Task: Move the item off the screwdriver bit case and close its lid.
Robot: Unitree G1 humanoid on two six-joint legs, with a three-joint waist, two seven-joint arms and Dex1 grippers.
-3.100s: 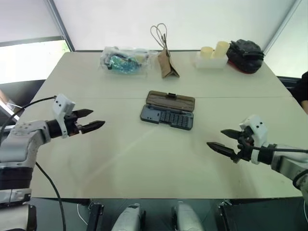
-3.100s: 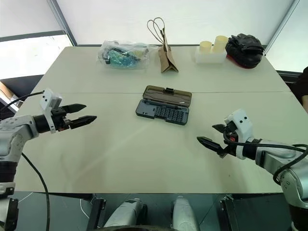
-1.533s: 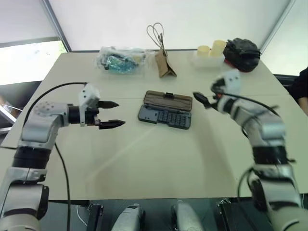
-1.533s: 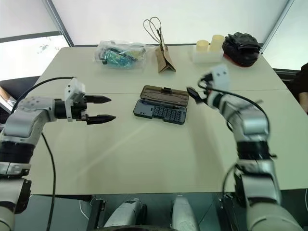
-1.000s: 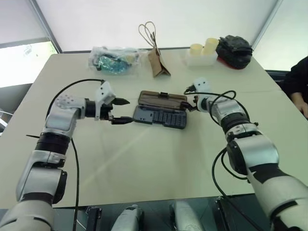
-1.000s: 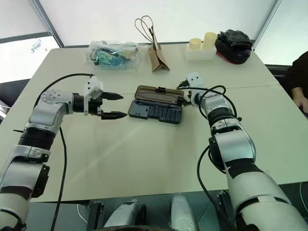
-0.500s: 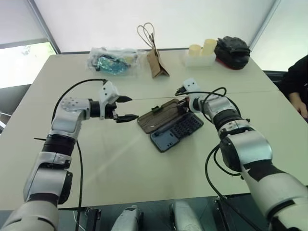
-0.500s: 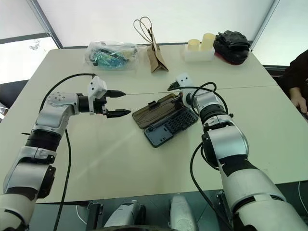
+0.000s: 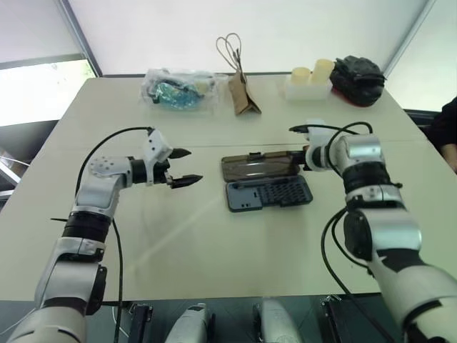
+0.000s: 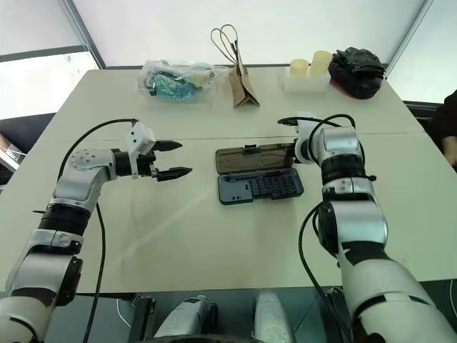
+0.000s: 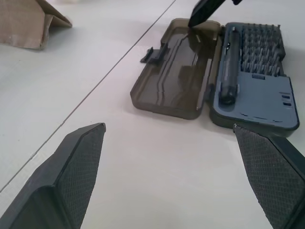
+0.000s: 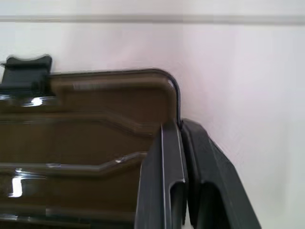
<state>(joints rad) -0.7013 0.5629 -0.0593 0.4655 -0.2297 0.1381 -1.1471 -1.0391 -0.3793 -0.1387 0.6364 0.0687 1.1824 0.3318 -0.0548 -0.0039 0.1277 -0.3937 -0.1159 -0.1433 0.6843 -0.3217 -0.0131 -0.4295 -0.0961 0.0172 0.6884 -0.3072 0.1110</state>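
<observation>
Case: the screwdriver bit case (image 9: 270, 193) lies open near the table's (image 9: 214, 250) middle, its grey-blue tray nearest the robot.
Lid: the lid (image 9: 260, 167) lies flat, folded back at 12 o'clock of the tray, its black latch tab (image 9: 253, 155) on the far edge.
Right gripper: the right gripper (image 12: 183, 143) is closed, fingers pressed together, tips at the lid's corner at 3 o'clock; whether it pinches the lid I cannot tell.
Left gripper: the left gripper (image 9: 184, 168) is spread wide and empty, at 9 o'clock of the case, well apart.
Beyond: a paper bag (image 9: 245, 96), plastic bag (image 9: 178, 90), white cups (image 9: 312, 77) and black bundle (image 9: 361, 71) at 12 o'clock.
</observation>
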